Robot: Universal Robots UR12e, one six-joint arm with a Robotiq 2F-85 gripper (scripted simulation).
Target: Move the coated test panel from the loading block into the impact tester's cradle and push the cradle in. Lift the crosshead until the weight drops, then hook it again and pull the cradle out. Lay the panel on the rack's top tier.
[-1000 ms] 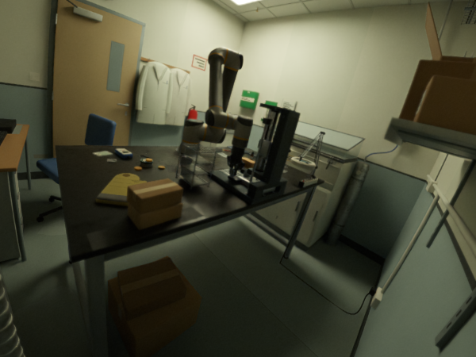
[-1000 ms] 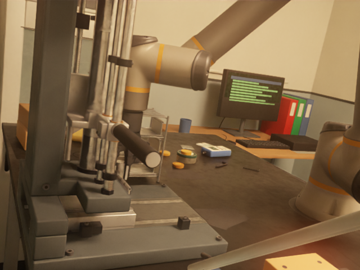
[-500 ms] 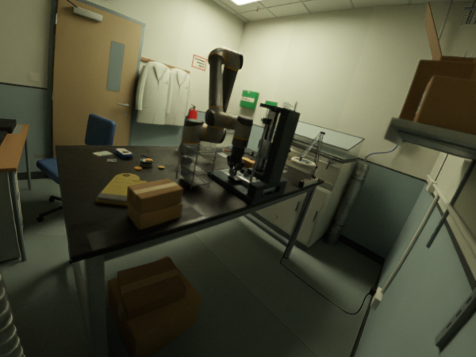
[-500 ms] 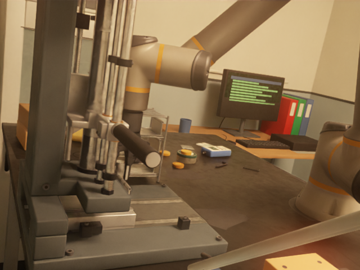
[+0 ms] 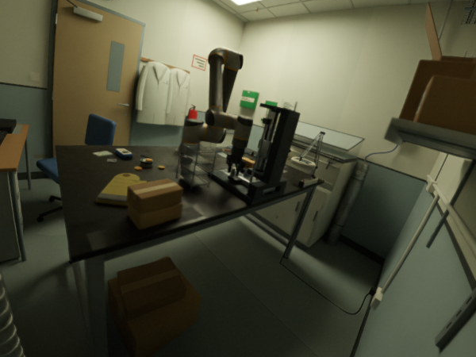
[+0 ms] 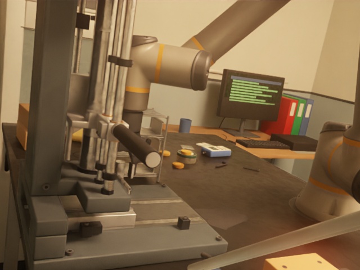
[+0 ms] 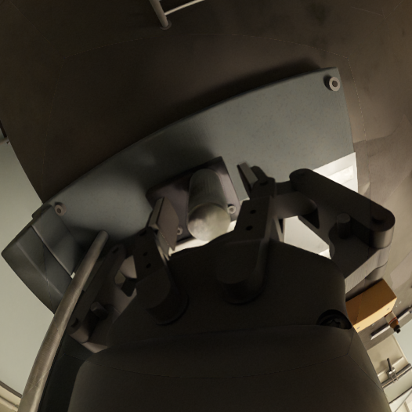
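The coated test panel (image 7: 337,172) shows only as a pale strip behind my gripper's linkage, lying in the tester's cradle. The cradle's cylindrical knob (image 7: 205,205) stands between the fingers of my open gripper (image 7: 206,207), which holds nothing. The impact tester (image 5: 274,147) stands on the black table, its base plate (image 7: 235,133) under my gripper. The crosshead handle (image 6: 136,145) sticks out from the guide columns, low on the frame. The wire rack (image 5: 196,163) stands just beyond the tester.
The black table (image 5: 158,198) carries a cardboard box (image 5: 155,202), a yellow tag, orange discs (image 6: 178,165) and a blue meter (image 6: 216,150). The rack's post (image 6: 162,145) stands close to my arm. A monitor (image 6: 250,94) sits on the desk behind.
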